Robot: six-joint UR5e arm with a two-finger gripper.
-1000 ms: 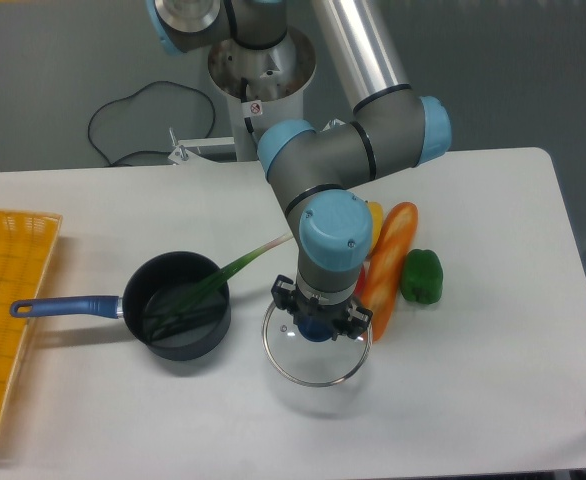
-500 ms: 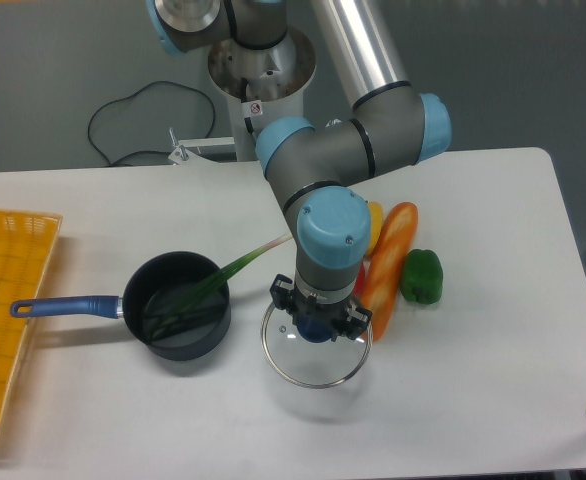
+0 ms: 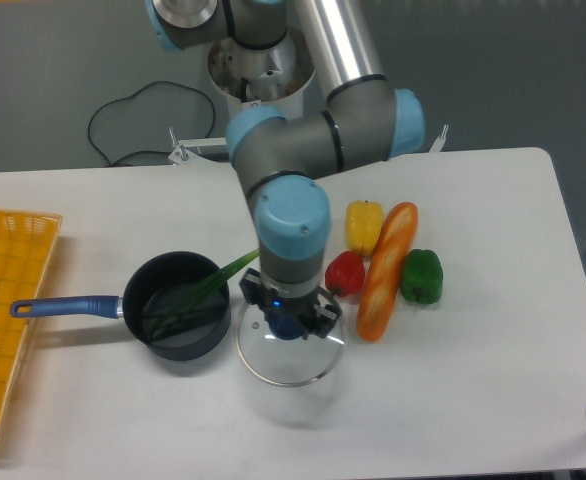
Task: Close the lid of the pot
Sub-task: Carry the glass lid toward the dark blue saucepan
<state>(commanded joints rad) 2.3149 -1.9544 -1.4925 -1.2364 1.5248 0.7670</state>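
white table (image 3: pixel 493 400), pot (image 3: pixel 178 305), yellow basket (image 3: pixel 8 300), peppers (image 3: pixel 421 276), baguette (image 3: pixel 385 270)

Nothing readable here tbh. Only marking I can spot is a tiny round red-and-white sticker (image 3: pixel 256 108) on the robot base column (image 3: pixel 263 85), looks like a warning sign but it's way too small to make out.

Pot lid (image 3: pixel 288 358): clear glass, thin shiny metal rim. Pot (image 3: pixel 178 305): dark matt. Table (image 3: pixel 493 340): smooth white.
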